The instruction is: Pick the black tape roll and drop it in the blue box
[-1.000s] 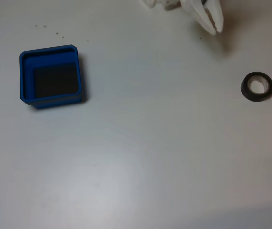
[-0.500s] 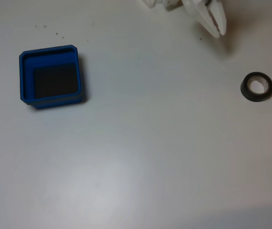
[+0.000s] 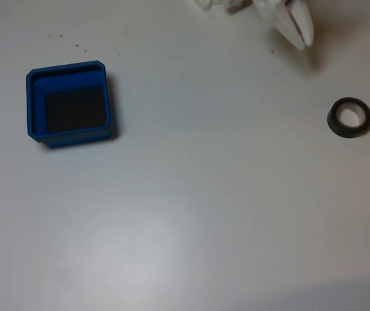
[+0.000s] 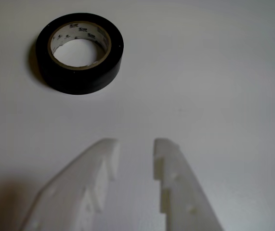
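Right now black tape roll (image 4: 79, 53) lies flat on table (image 3: 204, 207), hole up, ahead and left of gripper (image 4: 135, 144) in wrist view, not touching. Jaws slightly parted, empty. Blue box (image 3: 69, 103) sits well apart, far left in fixed view.

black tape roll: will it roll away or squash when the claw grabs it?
The black tape roll lies flat on the table, open centre up, so it will probably slide rather than roll if nudged. Its thick wound wall and pale core suggest it stays stiff under a pinch. The glossy outer face may be slightly slippery for the claw.
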Action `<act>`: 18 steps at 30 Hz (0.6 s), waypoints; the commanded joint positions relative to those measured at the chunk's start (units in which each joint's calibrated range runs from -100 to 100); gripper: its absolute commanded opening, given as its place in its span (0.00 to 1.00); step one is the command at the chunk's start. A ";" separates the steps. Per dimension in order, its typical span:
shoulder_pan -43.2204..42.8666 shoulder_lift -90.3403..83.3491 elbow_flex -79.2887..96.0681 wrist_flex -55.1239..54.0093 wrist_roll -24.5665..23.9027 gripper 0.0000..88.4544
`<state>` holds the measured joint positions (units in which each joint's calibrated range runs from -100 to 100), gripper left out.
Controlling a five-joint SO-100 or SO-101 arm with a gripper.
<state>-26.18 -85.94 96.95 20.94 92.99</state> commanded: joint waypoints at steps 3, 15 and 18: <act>-0.35 13.70 -10.97 -0.64 -1.92 0.01; -0.64 42.80 -32.17 -0.14 -9.90 0.01; -0.74 47.15 -36.84 3.65 -9.90 0.01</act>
<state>-26.37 -41.74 67.44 21.67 83.31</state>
